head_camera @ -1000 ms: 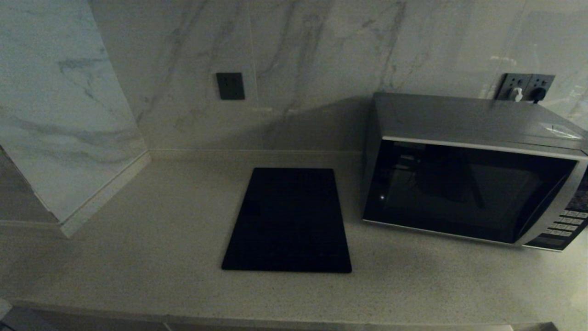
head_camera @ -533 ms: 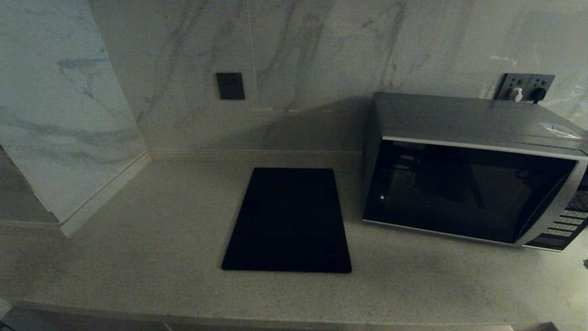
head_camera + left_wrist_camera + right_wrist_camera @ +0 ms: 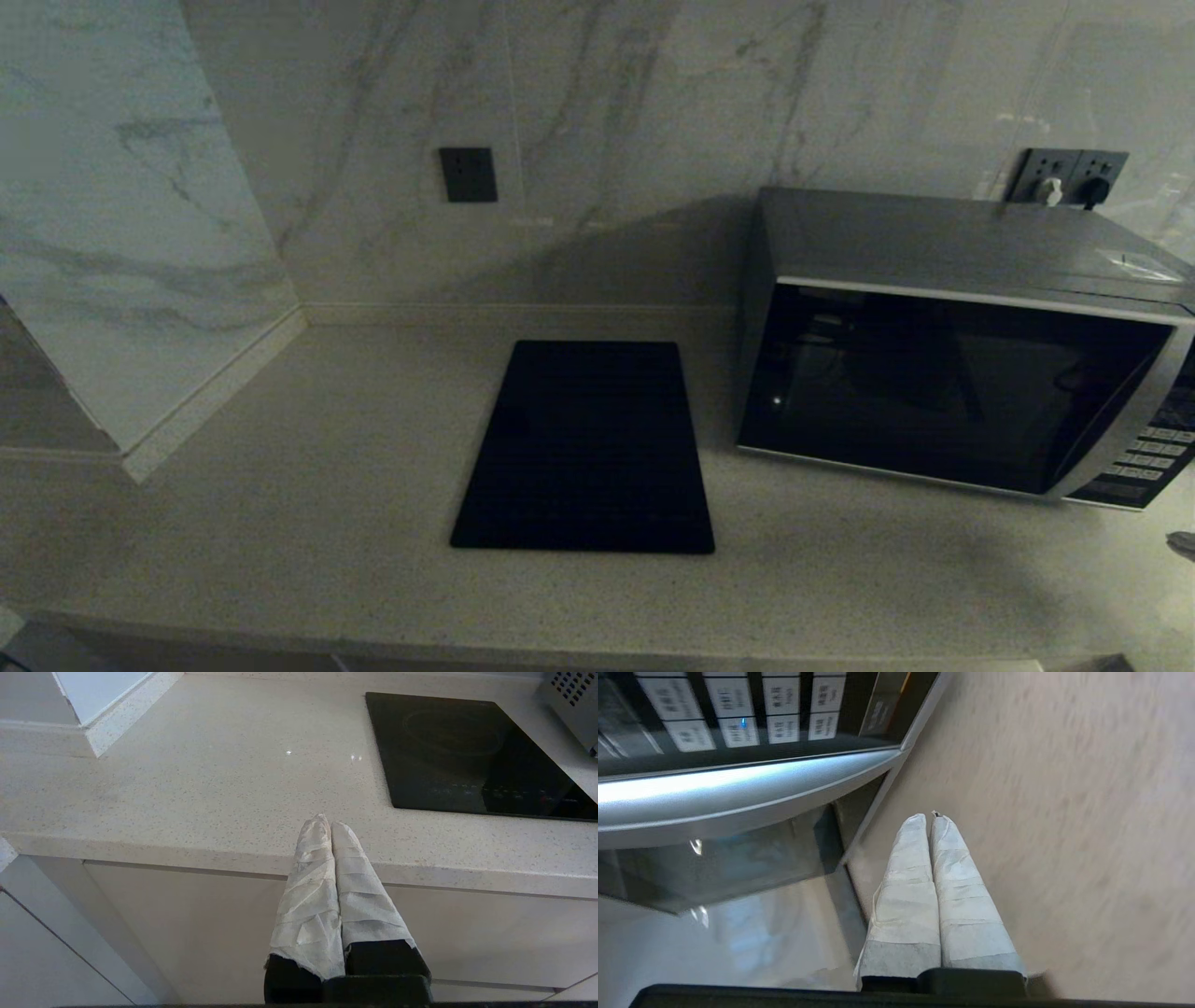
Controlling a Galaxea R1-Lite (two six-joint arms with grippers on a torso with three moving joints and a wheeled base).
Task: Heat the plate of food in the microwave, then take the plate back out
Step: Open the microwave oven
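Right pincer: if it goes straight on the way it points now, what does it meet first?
Probably the countertop just beside the microwave; the shut right pincer aims past its lower corner, though depth is unclear.

One microwave [image 3: 962,345], one black slab [image 3: 586,448], two end effectors [image 3: 331,826] [image 3: 928,820]

The microwave [image 3: 962,373] runs past the head view's right edge, so its button panel [image 3: 1158,448] is cut off there. Behind the black glass door [image 3: 934,383] nothing inside can be made out, only dim reflections. The right tool [image 3: 1184,543] shows in the head view only as a pale sliver at the right edge. In the right wrist view the button labels [image 3: 733,709] are too blurred to read, and the worktop [image 3: 1064,812] is smeared. The left wrist view cuts off the black cooktop [image 3: 467,751] at one edge.
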